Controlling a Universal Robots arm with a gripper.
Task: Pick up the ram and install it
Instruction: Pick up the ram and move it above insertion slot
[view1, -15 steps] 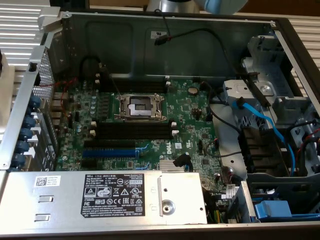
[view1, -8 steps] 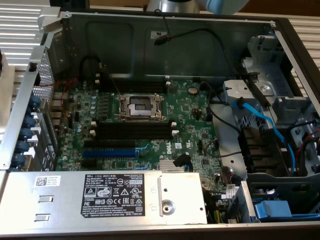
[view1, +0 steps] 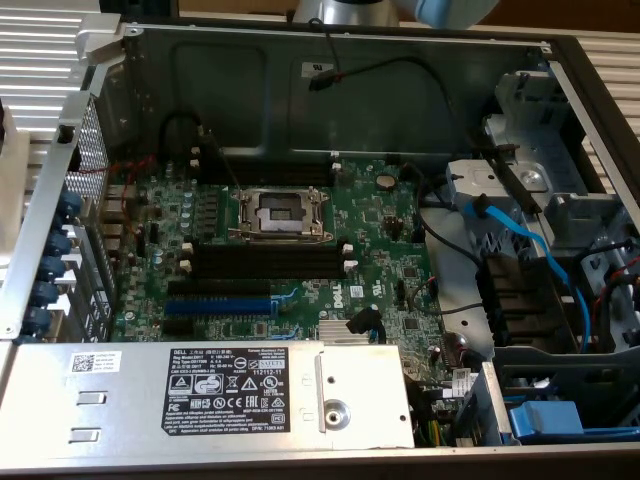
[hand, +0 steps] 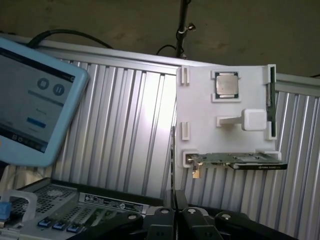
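Gripper (hand: 174, 214): fingers shut on the thin ram stick, facing the white holder (hand: 200, 115)
Ram (hand: 271, 95): on edge between the gripper's fingers, just left of the white holder in the wrist view
Memory slots (view1: 265, 262): black, empty, on the motherboard (view1: 375, 235), beside the blue expansion slot (view1: 218, 305)

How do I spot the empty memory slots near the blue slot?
In the open computer case, find the silver processor socket. Between it and the blue expansion slot lie the memory slots: long, black, empty, with white clips at both ends.
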